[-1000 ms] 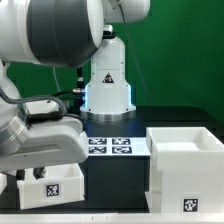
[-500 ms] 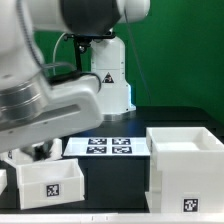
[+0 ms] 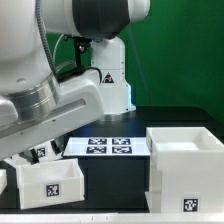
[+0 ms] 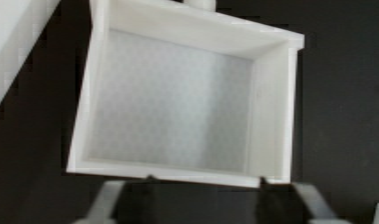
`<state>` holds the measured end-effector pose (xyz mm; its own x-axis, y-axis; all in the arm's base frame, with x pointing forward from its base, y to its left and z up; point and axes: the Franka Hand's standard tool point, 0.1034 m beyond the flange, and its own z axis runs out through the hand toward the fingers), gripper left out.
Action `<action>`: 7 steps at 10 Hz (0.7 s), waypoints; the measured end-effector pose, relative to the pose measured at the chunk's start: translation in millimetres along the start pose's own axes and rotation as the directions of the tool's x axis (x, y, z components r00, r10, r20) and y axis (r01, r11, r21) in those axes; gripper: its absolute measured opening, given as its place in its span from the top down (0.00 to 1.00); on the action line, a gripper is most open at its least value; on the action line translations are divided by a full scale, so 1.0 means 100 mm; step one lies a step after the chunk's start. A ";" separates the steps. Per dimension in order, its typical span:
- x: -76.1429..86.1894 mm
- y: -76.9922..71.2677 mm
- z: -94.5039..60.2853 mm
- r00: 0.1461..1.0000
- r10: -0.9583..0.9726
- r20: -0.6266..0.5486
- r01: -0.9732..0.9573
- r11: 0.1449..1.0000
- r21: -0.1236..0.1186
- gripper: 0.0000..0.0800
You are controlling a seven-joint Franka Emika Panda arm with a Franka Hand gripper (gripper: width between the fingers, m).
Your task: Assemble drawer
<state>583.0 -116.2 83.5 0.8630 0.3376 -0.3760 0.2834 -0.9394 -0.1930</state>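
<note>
Here, the claw (image 4: 198, 197) hangs right over the small box (image 4: 182, 100). In the wrist view we look straight down into the box and see its white floor and four thin walls. The claw's two fingers (image 4: 111, 203) are only partly open and squeeze nothing. One wall of the small box lies just past the fingertips, and it is longer than the gap between them. I cannot tell if a finger touches that wall.

In the exterior view, the small box (image 3: 48, 183) sits by the front edge of the black table (image 3: 115, 195), near the corner on the exterior view's left. A black-and-white tag (image 3: 52, 187) is on the side that faces us. The big grey and white arm (image 3: 55, 95) leans over this box and hides most of the claw.

The big box (image 3: 185, 160) stands by the front edge too, near the corner on the exterior view's right. It is well apart from the small box and from the claw. It has a tag (image 3: 197, 190) low on its front side.

The marker board (image 3: 100, 146) lies flat in the middle of the table, between the two boxes and a bit farther back. Behind it, at the back edge, stands the arm's white base (image 3: 108, 80).
</note>
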 end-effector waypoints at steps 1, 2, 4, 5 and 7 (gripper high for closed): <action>-0.10 -0.16 0.10 0.997 0.051 -0.053 -0.053 0.998 -0.032 0.31; -0.19 -0.33 0.22 0.994 0.051 -0.095 -0.057 0.996 -0.069 0.31; -0.24 -0.39 0.30 0.994 0.034 -0.104 -0.043 0.995 -0.085 0.20; -0.23 -0.38 0.29 0.994 0.035 -0.107 -0.044 0.995 -0.087 0.20; -0.23 -0.38 0.32 0.991 0.063 -0.120 -0.073 0.994 -0.084 0.19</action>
<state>538.4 -86.1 70.3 0.9229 0.2683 -0.2762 0.2536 -0.9633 -0.0882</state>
